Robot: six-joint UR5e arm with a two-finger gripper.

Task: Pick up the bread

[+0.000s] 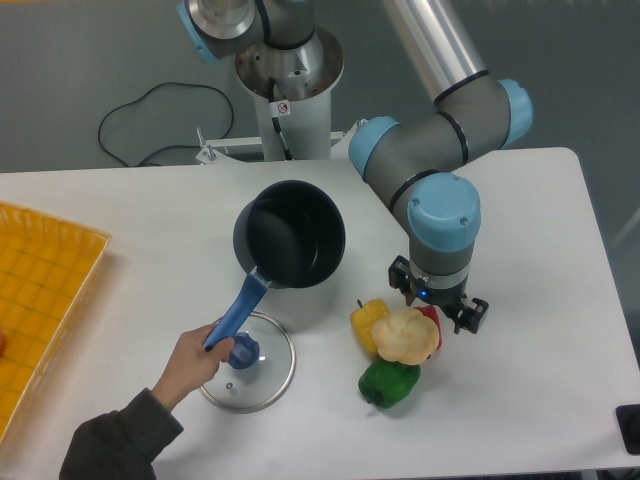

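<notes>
The bread [404,336] sits on the white table [530,240], wedged in a small cluster: a yellow pepper [366,321] touches its left side, a red piece [430,326] peeks out at its right, and a green pepper [389,382] lies just below it toward the camera. The claw [440,312] hangs off the blue-capped wrist, and the bread lies just down and to the left of it, very close or touching. The fingertips are in view, so I can tell that the claw is spread wide and not pinching the bun. The bread looks roundish, with no strong long axis, so the grip likely depends on clearing the neighbours. Well apart, a person's hand [192,357] holds the blue handle of a dark pot [290,233] above a glass lid [247,361].
</notes>
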